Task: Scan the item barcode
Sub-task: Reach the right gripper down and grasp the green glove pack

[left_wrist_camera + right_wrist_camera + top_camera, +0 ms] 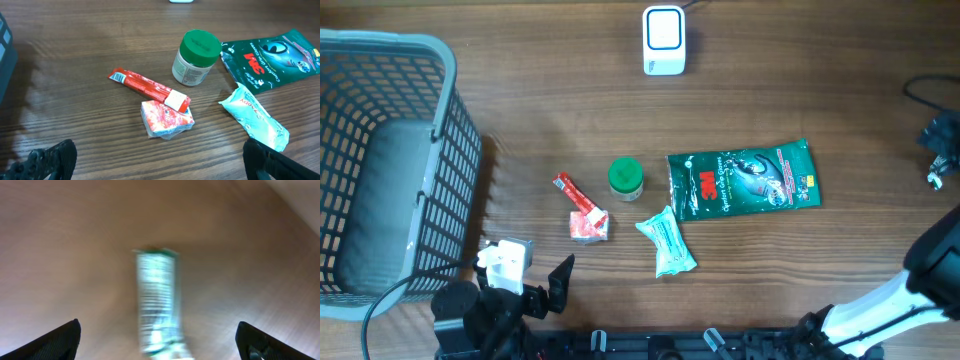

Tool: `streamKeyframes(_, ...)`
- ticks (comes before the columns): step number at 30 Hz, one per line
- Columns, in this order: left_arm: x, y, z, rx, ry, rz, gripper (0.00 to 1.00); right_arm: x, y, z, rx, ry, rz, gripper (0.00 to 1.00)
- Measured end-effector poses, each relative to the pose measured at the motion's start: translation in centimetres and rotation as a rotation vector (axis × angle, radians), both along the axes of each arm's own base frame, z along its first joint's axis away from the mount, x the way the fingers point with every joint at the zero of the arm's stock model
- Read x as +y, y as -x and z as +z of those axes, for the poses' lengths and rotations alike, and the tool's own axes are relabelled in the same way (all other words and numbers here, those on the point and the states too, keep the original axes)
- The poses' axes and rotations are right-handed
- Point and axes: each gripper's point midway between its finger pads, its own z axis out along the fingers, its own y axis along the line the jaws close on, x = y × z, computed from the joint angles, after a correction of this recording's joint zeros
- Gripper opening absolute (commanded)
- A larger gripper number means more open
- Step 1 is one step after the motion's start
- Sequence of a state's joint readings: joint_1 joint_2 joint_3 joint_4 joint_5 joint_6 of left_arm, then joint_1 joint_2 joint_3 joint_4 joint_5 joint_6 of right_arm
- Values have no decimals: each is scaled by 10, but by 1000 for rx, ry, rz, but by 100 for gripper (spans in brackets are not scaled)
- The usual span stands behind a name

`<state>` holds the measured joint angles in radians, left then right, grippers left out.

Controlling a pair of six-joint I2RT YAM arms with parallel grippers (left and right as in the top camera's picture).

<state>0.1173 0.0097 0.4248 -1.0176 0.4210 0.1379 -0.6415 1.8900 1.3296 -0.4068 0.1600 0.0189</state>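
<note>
The white barcode scanner (663,40) stands at the far middle of the table. Several items lie mid-table: a dark green 3M pouch (741,178) (272,57), a green-lidded jar (625,179) (196,58), a red stick pack (573,192) (150,89), a red-and-white packet (588,226) (167,119) and a teal packet (666,243) (254,118). My left gripper (535,275) (157,150) is open near the front edge, short of the red-and-white packet and holding nothing. My right gripper (157,324) is open, with a motion-blurred pale green packet (156,305) on the wood ahead between its fingers, not gripped.
A grey mesh basket (450,110) fills the left side of the table. My right gripper and its black cable are over the table at the right edge. The right arm's white link (880,305) crosses the front right corner.
</note>
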Motion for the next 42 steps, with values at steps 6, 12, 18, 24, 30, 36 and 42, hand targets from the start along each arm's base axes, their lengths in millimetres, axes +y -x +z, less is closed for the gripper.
streamKeyframes(6, 0, 0, 0, 0, 0, 0, 100, 122, -60, 126, -360, -82, 236, 100)
streamKeyframes(12, 0, 0, 0, 0, 0, 0, 100, 273, -15, 177, -391, -398, 416, 100)
streamKeyframes(18, 0, 0, 0, 0, 0, 0, 100, 308, 59, 118, -69, -706, -3, 100)
streamKeyframes(24, 0, 0, 0, 0, 0, 0, 100, 306, 34, 78, -18, -787, -241, 71)
streamKeyframes(30, 0, 0, 0, 0, 0, 0, 100, 357, -2, -6, 153, -852, -260, 79)
streamKeyframes(36, 0, 0, 0, 1, 0, 0, 100, 398, -11, -48, 202, -868, -320, 83)
streamKeyframes(42, 0, 0, 0, 1, 0, 0, 100, 373, 22, -77, 292, -688, -533, 95)
